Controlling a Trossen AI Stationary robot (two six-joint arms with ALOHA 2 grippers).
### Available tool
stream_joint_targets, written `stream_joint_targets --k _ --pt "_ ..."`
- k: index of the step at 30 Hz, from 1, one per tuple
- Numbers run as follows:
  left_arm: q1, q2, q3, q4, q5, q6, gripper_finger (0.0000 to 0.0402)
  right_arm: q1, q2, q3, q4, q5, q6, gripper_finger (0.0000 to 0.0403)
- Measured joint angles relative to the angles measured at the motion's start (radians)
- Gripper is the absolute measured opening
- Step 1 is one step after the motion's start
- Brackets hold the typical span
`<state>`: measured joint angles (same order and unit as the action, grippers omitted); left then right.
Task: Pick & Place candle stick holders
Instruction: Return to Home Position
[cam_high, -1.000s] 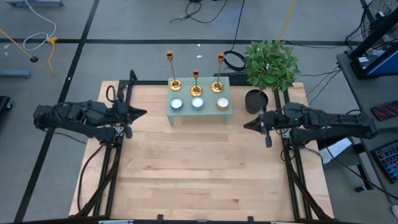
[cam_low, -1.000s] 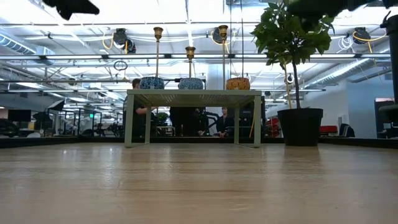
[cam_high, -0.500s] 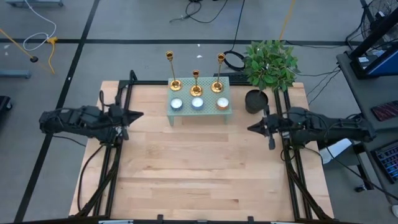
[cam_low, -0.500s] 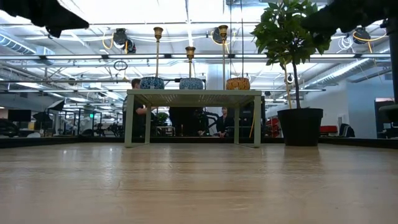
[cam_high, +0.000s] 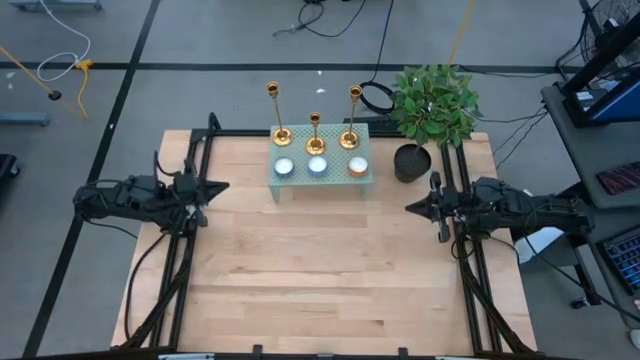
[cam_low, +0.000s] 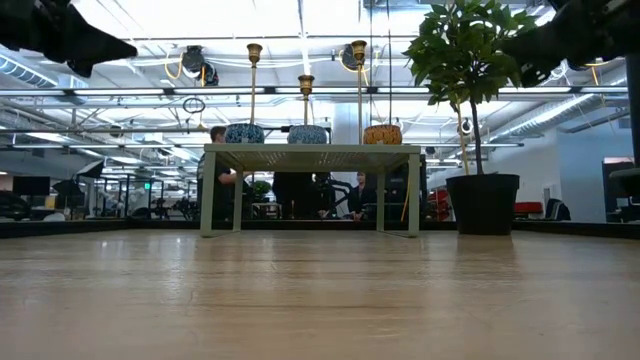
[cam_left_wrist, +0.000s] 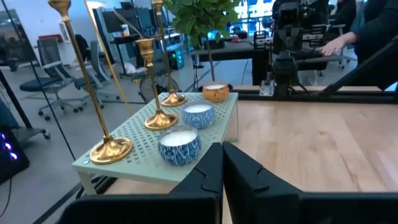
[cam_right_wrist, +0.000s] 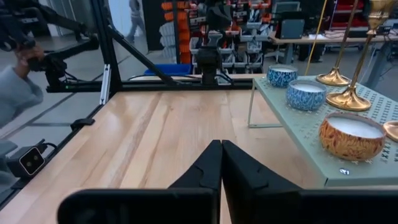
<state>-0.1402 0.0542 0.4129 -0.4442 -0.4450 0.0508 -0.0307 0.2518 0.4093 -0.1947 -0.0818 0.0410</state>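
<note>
Three gold candle stick holders stand by their round bases on a pale green perforated stand (cam_high: 322, 180) at the table's far middle: left (cam_high: 279, 135), middle (cam_high: 316, 143), right (cam_high: 350, 138). They also show in the left wrist view (cam_left_wrist: 111, 148). My left gripper (cam_high: 222, 185) is shut and empty at the table's left edge. My right gripper (cam_high: 410, 208) is shut and empty at the right edge. Both are well apart from the stand.
Three small candle bowls sit in front of the holders: two blue-white (cam_high: 284, 167) (cam_high: 317, 166) and one orange (cam_high: 357, 167). A potted plant (cam_high: 432, 105) stands at the far right, close to my right gripper. Bare wood lies between the arms.
Both arms have drawn back outward: my left gripper toward the table's left edge, my right gripper toward the right edge and slightly nearer. The holders and stand have stayed still.
</note>
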Motion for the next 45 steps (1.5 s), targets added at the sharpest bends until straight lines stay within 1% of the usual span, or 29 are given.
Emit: stream_joint_targets --k 4,9,12,16,19,25,28,32,34,35,36,41,45 --pt "0.000 -0.028 -0.054 0.053 0.004 0.041 0.0014 0.000 -0.065 -0.040 0.000 -0.001 0.000 0.0001" --pt "0.000 -0.044 -0.137 0.159 0.060 0.104 0.0022 0.000 -0.145 -0.084 0.003 -0.001 0.026 0.0001" --pt "0.000 -0.045 -0.172 0.211 0.062 0.125 0.0019 0.000 -0.192 -0.112 0.004 0.000 0.027 0.0001" --pt "0.000 -0.044 -0.229 0.282 0.062 0.129 0.0005 0.000 -0.250 -0.154 0.013 0.001 0.027 0.0001" --pt "0.000 -0.044 -0.279 0.328 0.063 0.128 0.0006 0.000 -0.249 -0.189 0.068 -0.001 0.026 0.0002" --pt "0.000 -0.044 -0.370 0.436 0.063 0.138 0.0025 -0.001 -0.248 -0.252 0.166 0.002 0.027 0.0002" --pt "0.000 -0.042 -0.387 0.482 0.070 0.147 0.0021 -0.001 -0.249 -0.297 0.244 0.002 0.030 0.0002" --pt "0.001 -0.039 -0.387 0.481 0.090 0.162 0.0006 -0.001 -0.247 -0.362 0.347 0.002 0.038 0.0002" --pt "0.001 -0.035 -0.387 0.478 0.098 0.153 0.0004 -0.001 -0.249 -0.391 0.368 0.002 0.040 0.0002" --pt "0.001 -0.035 -0.387 0.477 0.103 0.148 0.0004 -0.001 -0.248 -0.390 0.347 0.005 0.047 0.0002" --pt "0.001 -0.035 -0.387 0.476 0.105 0.145 0.0007 -0.001 -0.243 -0.390 0.327 0.006 0.059 0.0002" --pt "0.001 -0.035 -0.387 0.475 0.104 0.131 0.0028 -0.001 -0.236 -0.391 0.338 0.006 0.068 0.0002" --pt "0.001 -0.035 -0.387 0.474 0.104 0.130 0.0031 -0.001 -0.236 -0.392 0.318 0.004 0.062 0.0002"
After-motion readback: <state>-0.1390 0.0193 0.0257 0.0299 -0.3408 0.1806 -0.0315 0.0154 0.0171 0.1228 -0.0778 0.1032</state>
